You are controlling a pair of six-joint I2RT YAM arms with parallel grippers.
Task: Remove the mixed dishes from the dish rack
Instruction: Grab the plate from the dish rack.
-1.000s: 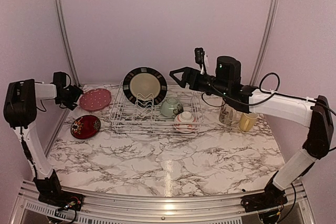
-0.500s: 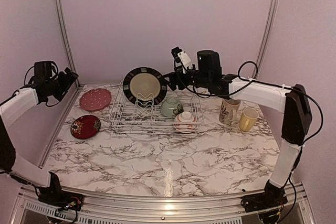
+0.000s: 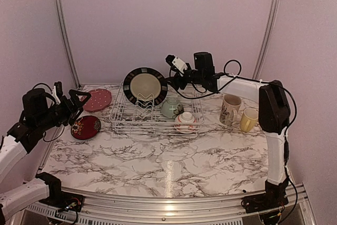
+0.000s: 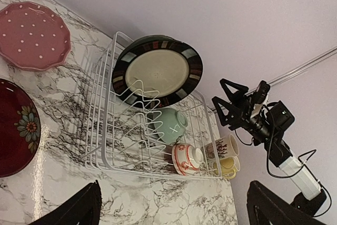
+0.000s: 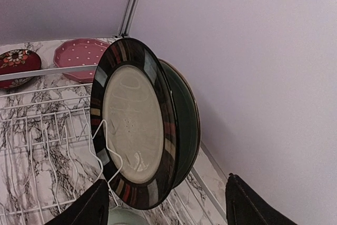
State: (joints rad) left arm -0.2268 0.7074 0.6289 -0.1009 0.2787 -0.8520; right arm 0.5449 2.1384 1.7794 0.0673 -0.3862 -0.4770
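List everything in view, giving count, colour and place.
dish rack: one, white wire, back middle of table
black-rimmed plate: one, cream centre, upright at rack's back left
second plate: one, green, upright just behind it
pale green bowl: one, mid rack
patterned bowl: one, red and white, rack's front right
dotted plate: one, pink, table left of rack
small plate: one, dark red, flowered, nearer than the pink one
cream mug: one, patterned, right of rack
yellow mug: one, beside it
table: one, white marbled
left gripper: black, open, above left plates
right gripper: black, open, by black-rimmed plate
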